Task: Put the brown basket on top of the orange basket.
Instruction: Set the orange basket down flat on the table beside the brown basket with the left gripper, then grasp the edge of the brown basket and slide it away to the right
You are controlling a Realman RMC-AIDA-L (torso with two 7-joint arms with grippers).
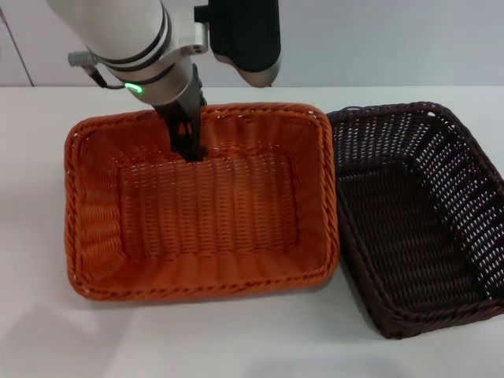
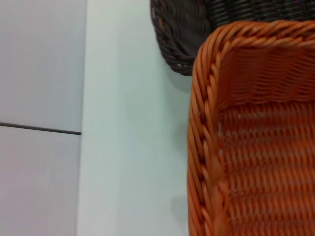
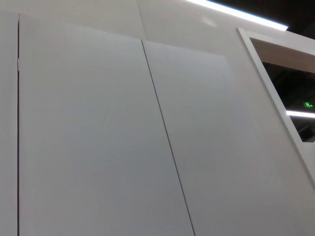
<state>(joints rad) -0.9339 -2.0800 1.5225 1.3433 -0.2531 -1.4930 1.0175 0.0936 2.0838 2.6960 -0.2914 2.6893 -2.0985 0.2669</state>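
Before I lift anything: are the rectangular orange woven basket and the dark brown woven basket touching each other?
Touching. The head view shows the orange basket's right rim pressed against the brown basket's left rim, no table visible between.

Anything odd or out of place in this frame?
Yes: the left gripper reaches down inside the orange basket at its far wall, not at the brown basket, which sits untouched on the table beside it. Neither basket looks damaged.
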